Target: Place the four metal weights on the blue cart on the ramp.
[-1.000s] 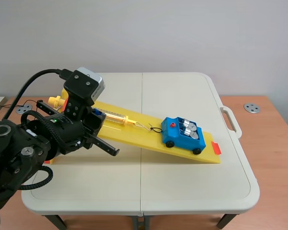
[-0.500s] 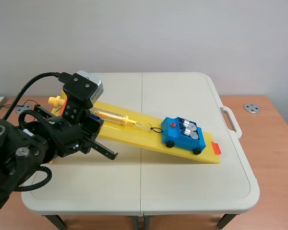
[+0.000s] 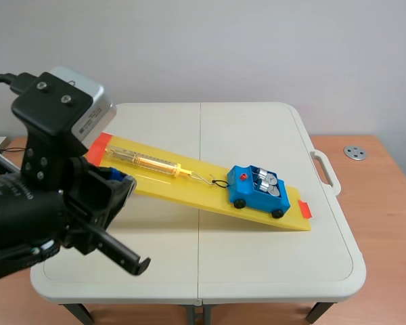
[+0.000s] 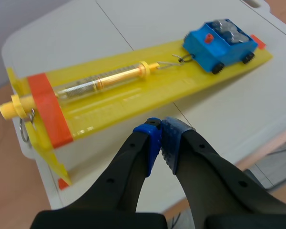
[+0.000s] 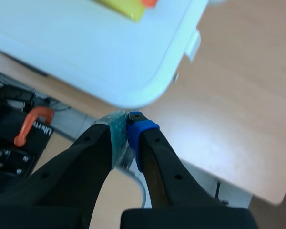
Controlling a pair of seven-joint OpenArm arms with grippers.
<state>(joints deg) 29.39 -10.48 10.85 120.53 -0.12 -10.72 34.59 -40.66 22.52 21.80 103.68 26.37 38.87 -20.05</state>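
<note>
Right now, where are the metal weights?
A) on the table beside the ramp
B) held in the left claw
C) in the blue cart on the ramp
C: the metal weights sit together inside the blue cart, low on the yellow ramp.

A white folding table (image 3: 257,128) has a seam down its middle. A yellow ramp (image 3: 183,193) rests on it, lying across that seam.

Showed a white folding table (image 3: 257,264), seamed down the middle, before a plain pale wall (image 3: 257,47). Carried a moulded handle (image 3: 327,170) on its right edge. Sat over a brown wood-grain surface (image 3: 386,223), with a small round metal disc (image 3: 355,152) near the handle. Was lit evenly.
</note>
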